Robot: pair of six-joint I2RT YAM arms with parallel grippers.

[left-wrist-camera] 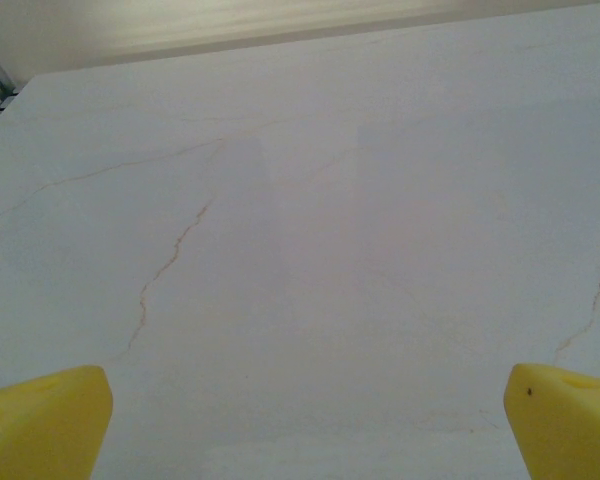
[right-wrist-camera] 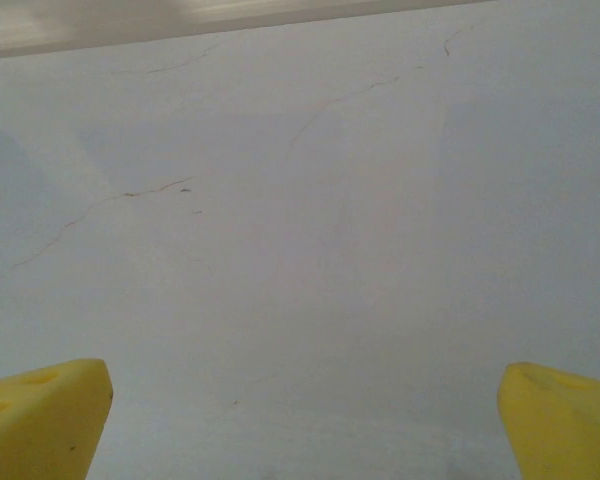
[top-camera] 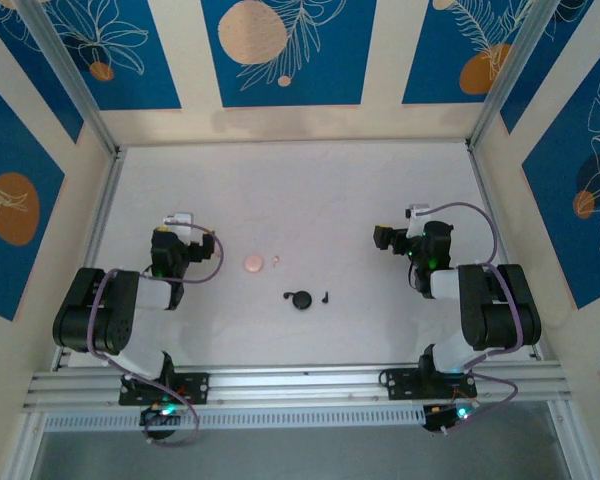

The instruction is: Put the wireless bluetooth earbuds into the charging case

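Top external view: black earbud (top-camera: 325, 297) lies at three o'clock from the black disc (top-camera: 300, 299); my wrist cameras show both jaws spread wide.

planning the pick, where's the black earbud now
In the top view the black earbud lies near the centre of the table, just right of the round black disc.

The top camera is looking steeply down from above and behind the bases, taking in the whole table (top-camera: 310, 190), the left arm (top-camera: 110, 310) and the right arm (top-camera: 490, 305) from well off. Each wrist camera is sitting close over the table, facing along its veined surface toward a wall, with the left fingertips (left-wrist-camera: 40, 425) and the right fingertips (right-wrist-camera: 40, 420) showing at the lower corners. All three are sharing the tabletop.
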